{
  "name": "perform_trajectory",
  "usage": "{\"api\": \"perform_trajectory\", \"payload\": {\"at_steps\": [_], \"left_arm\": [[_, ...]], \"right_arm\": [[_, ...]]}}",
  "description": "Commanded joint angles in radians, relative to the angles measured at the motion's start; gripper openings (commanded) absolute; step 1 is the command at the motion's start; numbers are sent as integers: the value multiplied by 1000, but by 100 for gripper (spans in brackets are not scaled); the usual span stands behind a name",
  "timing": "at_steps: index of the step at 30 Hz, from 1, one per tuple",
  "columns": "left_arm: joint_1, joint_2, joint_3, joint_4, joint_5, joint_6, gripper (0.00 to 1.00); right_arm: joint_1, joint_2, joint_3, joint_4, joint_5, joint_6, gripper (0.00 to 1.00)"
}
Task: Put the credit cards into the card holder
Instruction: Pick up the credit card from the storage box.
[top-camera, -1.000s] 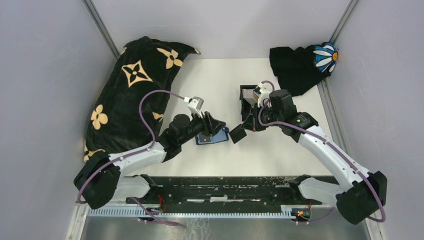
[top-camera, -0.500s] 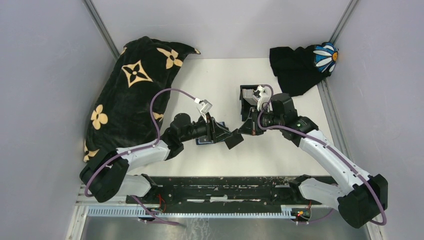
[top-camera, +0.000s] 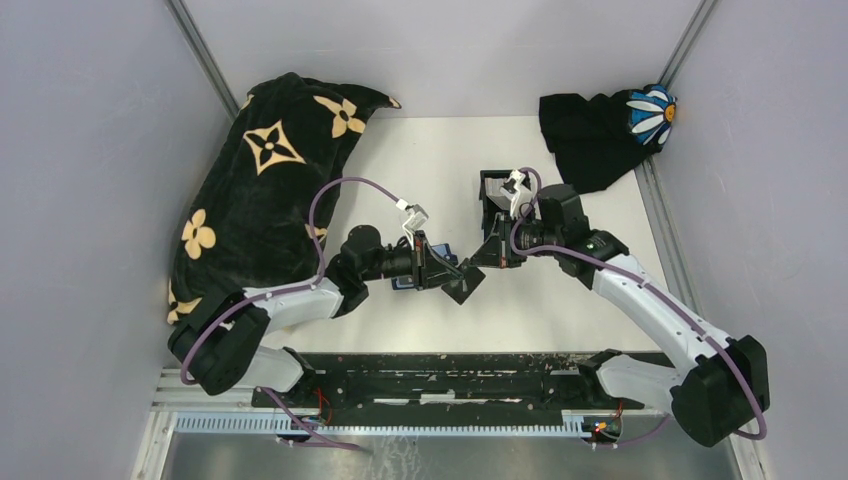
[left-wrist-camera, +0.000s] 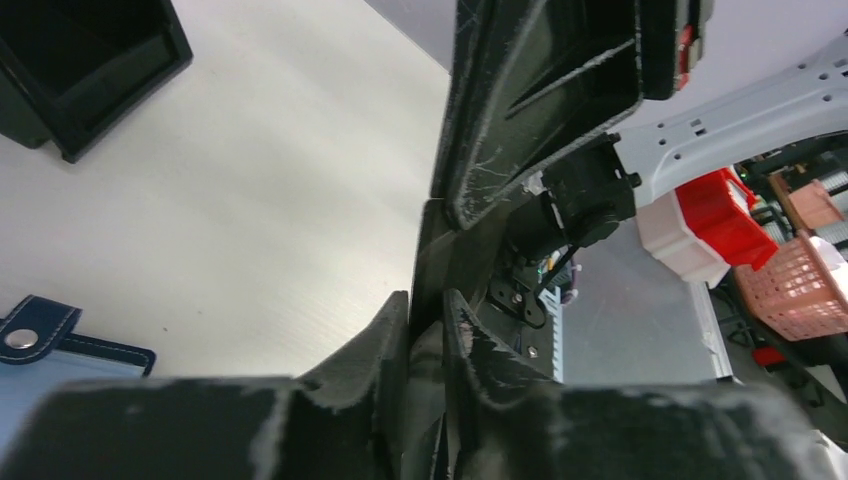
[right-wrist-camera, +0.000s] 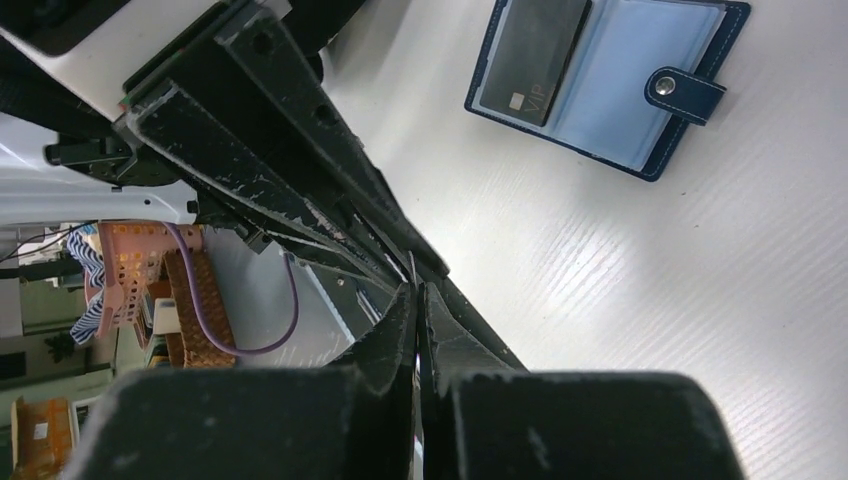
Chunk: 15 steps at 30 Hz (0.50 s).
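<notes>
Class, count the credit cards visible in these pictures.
2: a VIP card in the open card holder, and a dark card pinched in the right gripper. The black tray may hide more.

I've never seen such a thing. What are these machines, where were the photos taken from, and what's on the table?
These are two robot arms bolted to a table. The wide picture looks down from above. The other two come from a camera on each wrist, so black fingers fill them. The right end effector pinches a dark card. The left end effector has its fingers around the same card, though whether it grips is unclear. On the table lie an open blue wallet with another card inside, a black tray, a flowered cloth and a black cloth.
</notes>
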Motion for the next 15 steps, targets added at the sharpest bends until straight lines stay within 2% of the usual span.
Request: {"api": "perform_trajectory", "payload": {"at_steps": [1, 4, 11, 13, 15], "left_arm": [[6, 14, -3, 74, 84, -41, 17], [12, 32, -7, 99, 104, -55, 4], [41, 115, -22, 229, 134, -143, 3], [63, 122, -33, 202, 57, -147, 3], [85, 111, -48, 126, -90, -139, 3]], "right_arm": [[-2, 8, 4, 88, -39, 23, 1], [-8, 22, 3, 102, -41, 29, 1], [-19, 66, 26, 121, -36, 26, 3], [-18, 71, 49, 92, 16, -3, 17], [-18, 67, 59, 82, 92, -19, 28]]}}
